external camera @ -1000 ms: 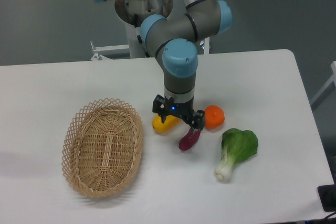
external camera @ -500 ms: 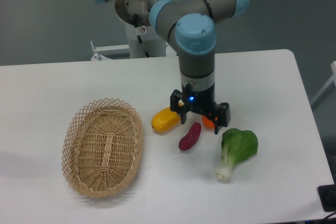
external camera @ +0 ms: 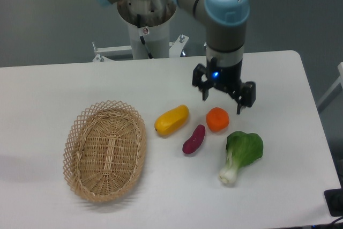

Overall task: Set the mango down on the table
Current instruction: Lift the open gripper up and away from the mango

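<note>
The yellow mango [external camera: 171,120] lies on the white table [external camera: 48,87], just right of the wicker basket, with its orange end to the lower left. My gripper [external camera: 223,100] hangs above the table, up and to the right of the mango, above the round orange. Its jaws are open and hold nothing. It touches no fruit.
An oval wicker basket [external camera: 105,150] sits at the left. A round orange [external camera: 217,119], a small purple sweet potato [external camera: 193,139] and a green bok choy [external camera: 240,155] lie to the right of the mango. The arm's base stands at the table's far edge.
My gripper has risen and moved right and back, away from the mango. The mango now lies in full view on the table, and the orange is uncovered.
</note>
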`<state>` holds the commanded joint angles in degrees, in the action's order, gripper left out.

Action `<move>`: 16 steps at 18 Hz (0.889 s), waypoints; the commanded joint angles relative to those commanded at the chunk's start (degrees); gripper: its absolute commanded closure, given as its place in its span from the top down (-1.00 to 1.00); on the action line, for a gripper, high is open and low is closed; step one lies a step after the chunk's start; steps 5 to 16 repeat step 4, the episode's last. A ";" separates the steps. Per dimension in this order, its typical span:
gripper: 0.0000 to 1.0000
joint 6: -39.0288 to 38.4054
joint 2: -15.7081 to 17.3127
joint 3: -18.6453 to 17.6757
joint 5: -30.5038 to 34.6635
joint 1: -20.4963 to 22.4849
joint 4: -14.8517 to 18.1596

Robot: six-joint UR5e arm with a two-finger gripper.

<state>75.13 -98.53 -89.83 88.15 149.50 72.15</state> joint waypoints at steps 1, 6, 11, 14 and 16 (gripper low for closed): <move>1.00 0.89 0.26 0.27 0.00 0.70 0.88; 1.00 1.69 0.88 0.36 -0.09 1.67 1.51; 1.00 1.69 0.88 0.36 -0.09 1.67 1.51; 1.00 1.69 0.88 0.36 -0.09 1.67 1.51; 1.00 1.69 0.88 0.36 -0.09 1.67 1.51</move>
